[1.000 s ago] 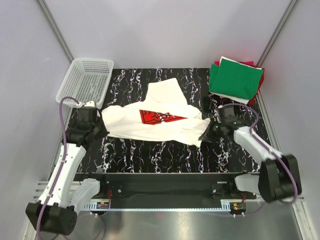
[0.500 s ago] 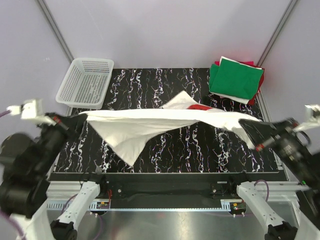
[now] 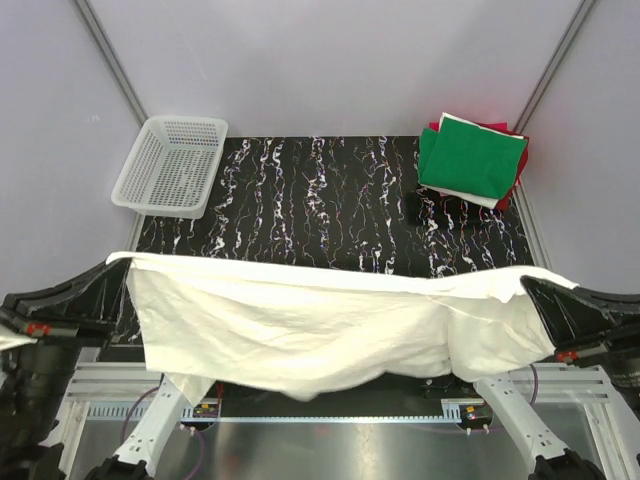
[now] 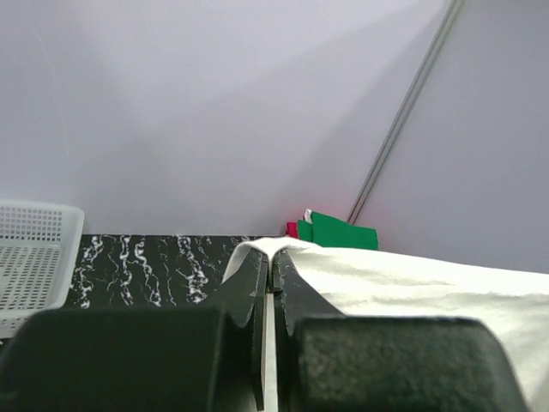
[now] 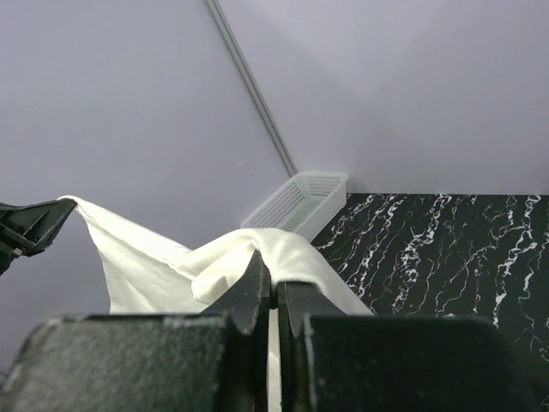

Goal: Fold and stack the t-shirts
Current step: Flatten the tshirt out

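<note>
The cream-white t-shirt [image 3: 300, 330] hangs stretched in the air between my two grippers, high above the near edge of the table, its plain side toward the top camera. My left gripper [image 3: 120, 262] is shut on its left corner; the wrist view shows the cloth [image 4: 412, 283] pinched between the jaws at my left gripper [image 4: 273, 257]. My right gripper [image 3: 528, 283] is shut on the right corner; in its wrist view the cloth [image 5: 249, 249] drapes over my right gripper [image 5: 274, 273]. Folded green [image 3: 470, 155], white and red tees are stacked at the back right.
A white mesh basket [image 3: 170, 165] stands at the back left, also in the right wrist view [image 5: 300, 197]. The black marbled table [image 3: 320, 200] lies bare behind the hanging shirt. Grey walls enclose the cell.
Both arms have lifted the shirt off the table and pulled it toward the near edge. It went from a taut nearly level band to a wide hanging sheet.
</note>
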Robot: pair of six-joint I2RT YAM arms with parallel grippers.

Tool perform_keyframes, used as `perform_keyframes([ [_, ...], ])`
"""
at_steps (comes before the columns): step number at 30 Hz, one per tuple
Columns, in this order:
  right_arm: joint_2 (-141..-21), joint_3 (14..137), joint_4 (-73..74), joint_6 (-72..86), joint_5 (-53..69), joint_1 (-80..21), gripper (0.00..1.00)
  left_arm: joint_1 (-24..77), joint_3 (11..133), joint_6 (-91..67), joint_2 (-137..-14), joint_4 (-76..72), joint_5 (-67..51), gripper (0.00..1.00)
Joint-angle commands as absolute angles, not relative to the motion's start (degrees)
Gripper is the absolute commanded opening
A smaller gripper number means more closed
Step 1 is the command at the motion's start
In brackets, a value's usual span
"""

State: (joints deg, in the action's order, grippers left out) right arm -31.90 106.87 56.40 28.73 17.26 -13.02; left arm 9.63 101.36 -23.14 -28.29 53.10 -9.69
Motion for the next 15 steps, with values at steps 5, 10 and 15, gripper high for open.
perform_keyframes([
  [5, -48.5, 99.1, 43.9, 26.4, 10.1, -13.2, 0.00, 9.9, 90.9, -22.8, -36.8, 47.3, 4.7, 0.00],
  [10, -77.2, 99.9, 36.7, 26.6, 7.6, -13.0, 0.00, 8.6, 86.7, -21.2, -58.0, 47.5, 12.5, 0.04],
  [15, -120.4, 158.5, 64.2, 25.7, 7.3, -11.2, 0.81, -1.9, 98.8, -21.6, -91.3, 54.1, -4.3, 0.82],
])
